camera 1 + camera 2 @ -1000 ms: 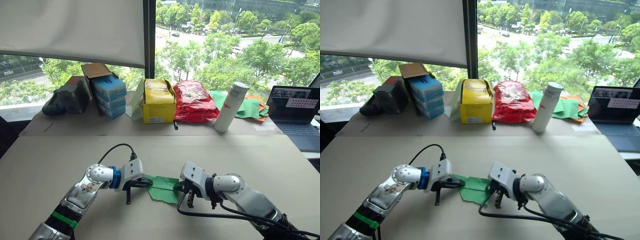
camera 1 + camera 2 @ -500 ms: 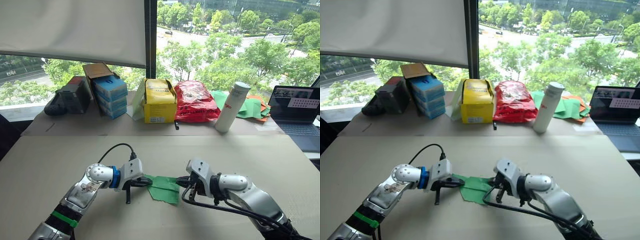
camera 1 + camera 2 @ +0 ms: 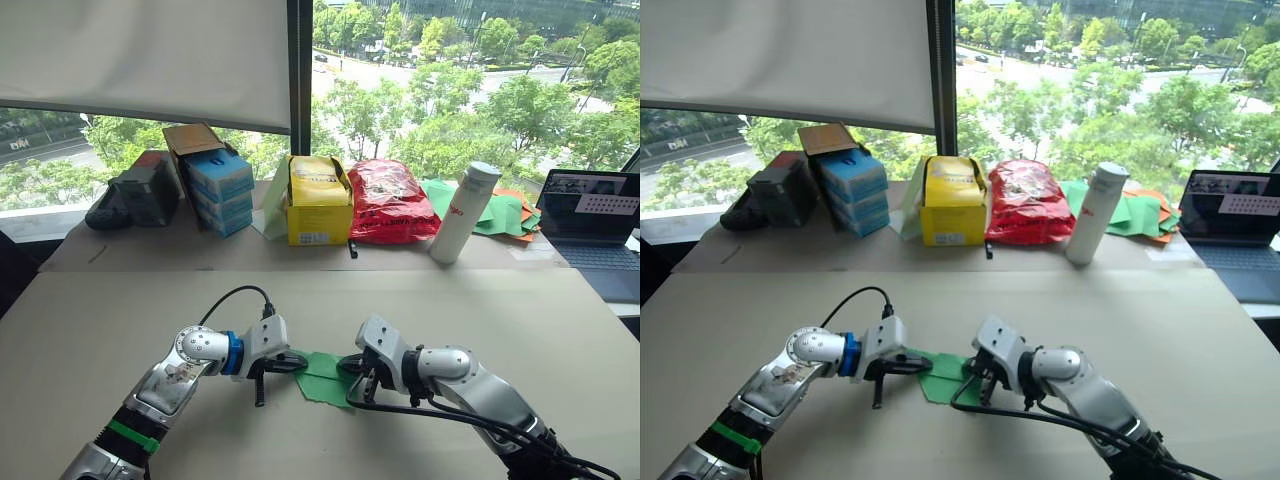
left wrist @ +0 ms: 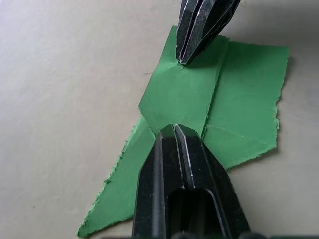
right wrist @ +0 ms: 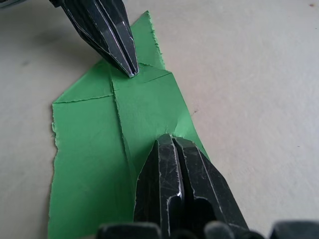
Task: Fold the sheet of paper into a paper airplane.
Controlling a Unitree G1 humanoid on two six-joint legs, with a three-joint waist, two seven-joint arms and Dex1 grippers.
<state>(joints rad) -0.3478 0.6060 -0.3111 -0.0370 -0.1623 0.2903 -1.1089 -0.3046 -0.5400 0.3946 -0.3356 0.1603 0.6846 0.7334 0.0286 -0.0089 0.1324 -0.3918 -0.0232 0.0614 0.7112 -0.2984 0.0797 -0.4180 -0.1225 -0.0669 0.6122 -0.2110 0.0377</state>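
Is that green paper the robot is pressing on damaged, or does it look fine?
The sheet of paper looks rough: its outer edges are ragged, as if torn rather than cut. The left gripper and right gripper, both shut, press their tips on its folded flaps. Nothing else stands out.

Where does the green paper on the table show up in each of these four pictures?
Left eye: paper low centre, between the grippers.
Right eye: paper low centre, again between them.
Left wrist: paper across the middle.
Right wrist: paper left of centre.
Shared landmark: both closed black tips press on it.
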